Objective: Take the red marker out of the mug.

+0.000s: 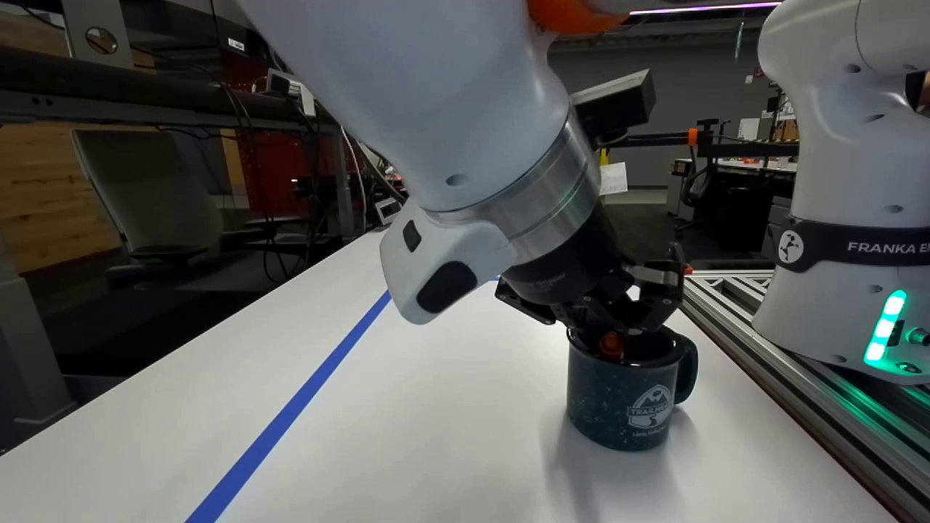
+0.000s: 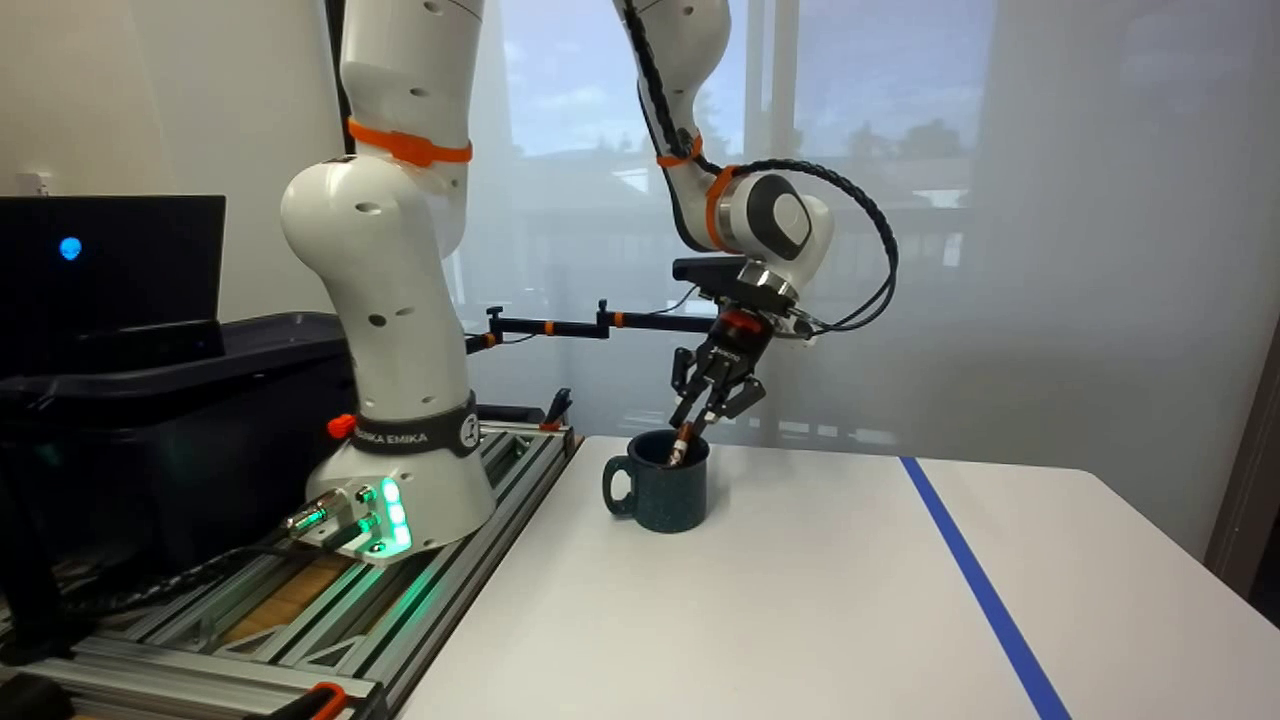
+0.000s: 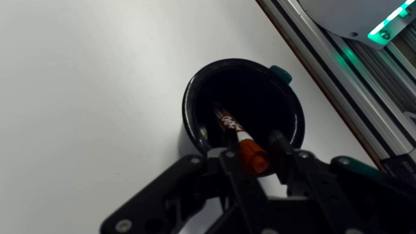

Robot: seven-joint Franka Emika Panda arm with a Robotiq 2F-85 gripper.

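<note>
The dark mug stands upright on the table in both exterior views, and its rim shows in the wrist view. The red marker leans inside it, its orange-red cap end up near the rim; the cap also shows in both exterior views. My gripper points down at a tilt over the mug in both exterior views. Its fingers stand on either side of the marker at the mug's mouth. The left finger is close to the cap; a gap shows beside the right finger.
The white table carries a blue tape line. A metal rail frame runs along the table edge near the mug's handle side. My arm's base stands on the frame. A black bin sits beyond it.
</note>
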